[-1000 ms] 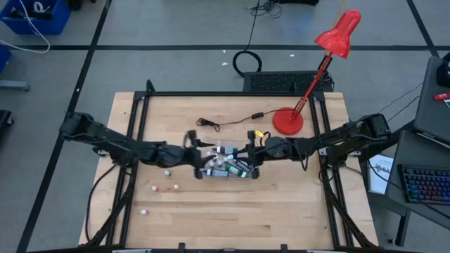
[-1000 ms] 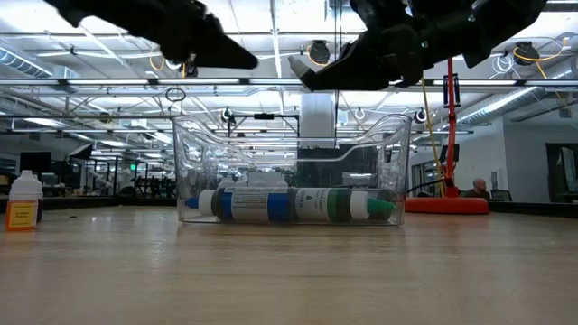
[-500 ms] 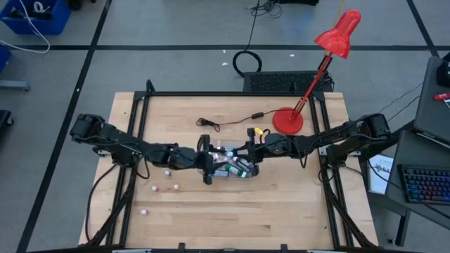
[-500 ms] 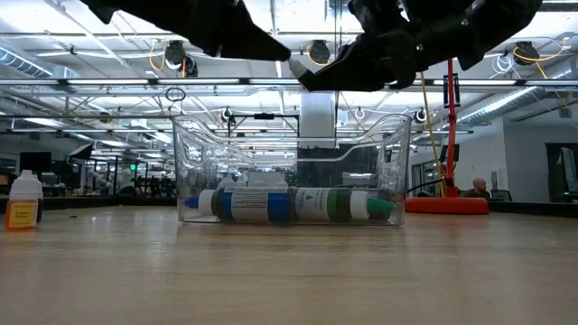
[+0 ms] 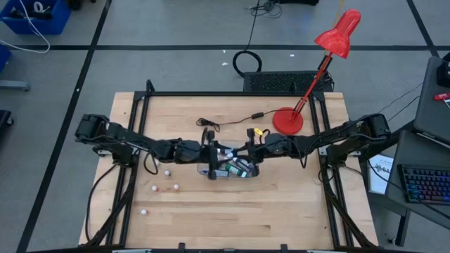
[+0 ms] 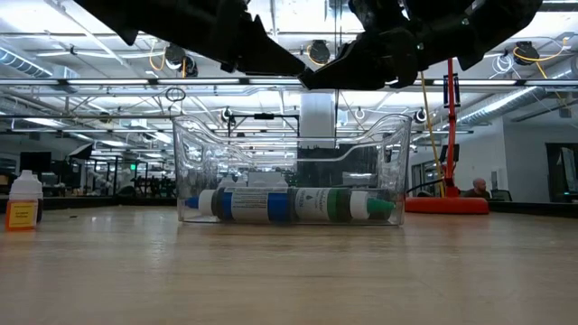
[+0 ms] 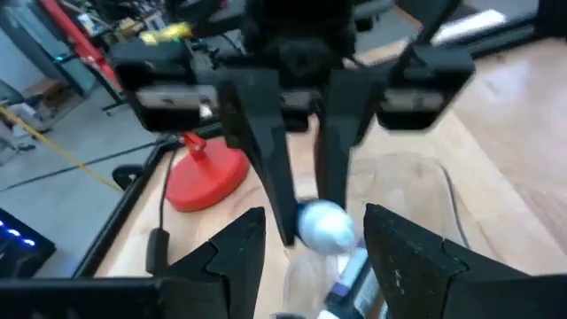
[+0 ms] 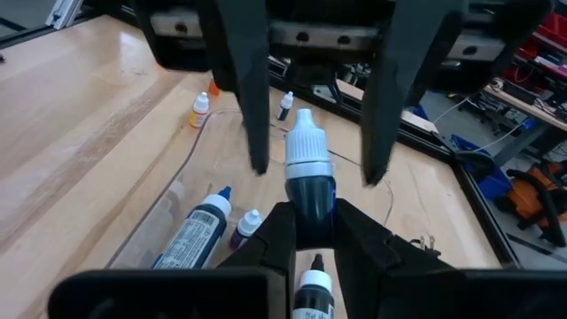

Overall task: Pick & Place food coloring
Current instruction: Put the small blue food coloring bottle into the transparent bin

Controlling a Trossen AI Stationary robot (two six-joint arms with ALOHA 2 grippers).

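Bottle [image 8: 309, 177] clamped in right gripper [image 8: 310, 232]; left gripper [image 7: 312, 239] parted, facing it.

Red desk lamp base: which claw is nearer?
Right. The right claw sits beside the red round lamp base, over the clear plastic tub; the left claw is farther, across the tub.

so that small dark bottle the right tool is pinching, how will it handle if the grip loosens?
The dark bottle, held at its body by the right tool, looks smooth and round, so it may slip or pivot. Small plastic, probably light. Dropped on its side, it would likely roll, like the bottles lying in the clear tub.
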